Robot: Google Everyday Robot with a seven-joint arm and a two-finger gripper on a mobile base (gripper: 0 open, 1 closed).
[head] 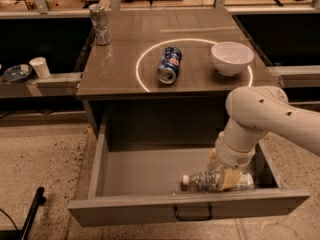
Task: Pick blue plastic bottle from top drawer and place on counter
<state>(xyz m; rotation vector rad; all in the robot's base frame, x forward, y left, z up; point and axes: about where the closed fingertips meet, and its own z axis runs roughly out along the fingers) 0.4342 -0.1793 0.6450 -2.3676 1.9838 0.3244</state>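
Note:
The blue plastic bottle (198,180), clear and whitish with a white cap, lies on its side near the front of the open top drawer (150,210), cap pointing left. My gripper (221,170) reaches down into the drawer on the white arm. It is open, with one tan finger (230,178) in front of the bottle and the other behind it, straddling its middle. The counter (125,64) with the thin white ring is above the drawer.
On the counter a blue soda can (169,64) lies inside the ring, a white bowl (231,57) sits at the right, and a silver can (100,24) stands at the back left. A white cup (39,67) and dish (16,73) rest on a left ledge.

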